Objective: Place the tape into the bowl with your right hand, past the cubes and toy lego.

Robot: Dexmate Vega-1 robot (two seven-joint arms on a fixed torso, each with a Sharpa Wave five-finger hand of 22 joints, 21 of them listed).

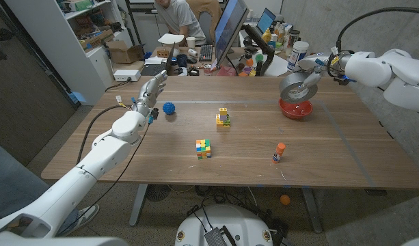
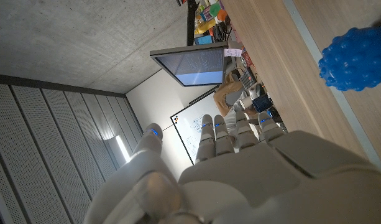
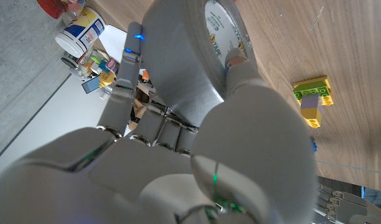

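Placement step: right robot hand (image 1: 317,68) clamped on the grey tape (image 1: 299,86), held just above the red bowl (image 1: 295,109), already beyond the cube (image 1: 204,148) and lego toy (image 1: 223,118); next, judged: lower slightly, release; left robot hand (image 1: 150,91) idle, fingers apart.

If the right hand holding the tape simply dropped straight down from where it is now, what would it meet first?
Most likely the red bowl: the right hand holds the tape just above it in the head view. Depth is hard to judge, so the tape may sit slightly off the bowl's center.
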